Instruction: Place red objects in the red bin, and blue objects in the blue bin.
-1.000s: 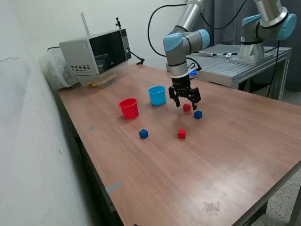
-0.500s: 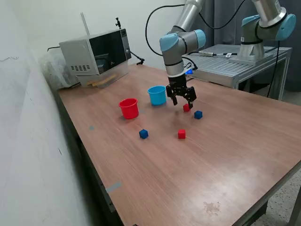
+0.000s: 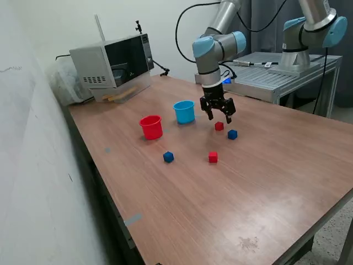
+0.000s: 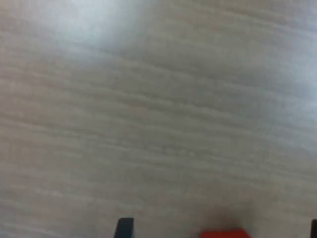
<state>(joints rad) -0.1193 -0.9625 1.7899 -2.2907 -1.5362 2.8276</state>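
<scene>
Progress looks like nil from my station: all four cubes sit on the wooden table (image 3: 265, 182). The small red plastic cup (image 3: 150, 126) and light blue plastic cup (image 3: 184, 111) stand side by side; I cannot see inside either. My two-finger gripper (image 3: 217, 113) hangs spread wide and empty just above the farther small red cube (image 3: 219, 126), with a dark blue cube (image 3: 232, 134) just beside it. The nearer red cube (image 3: 213, 157) and second blue cube (image 3: 168, 157) lie apart.
</scene>
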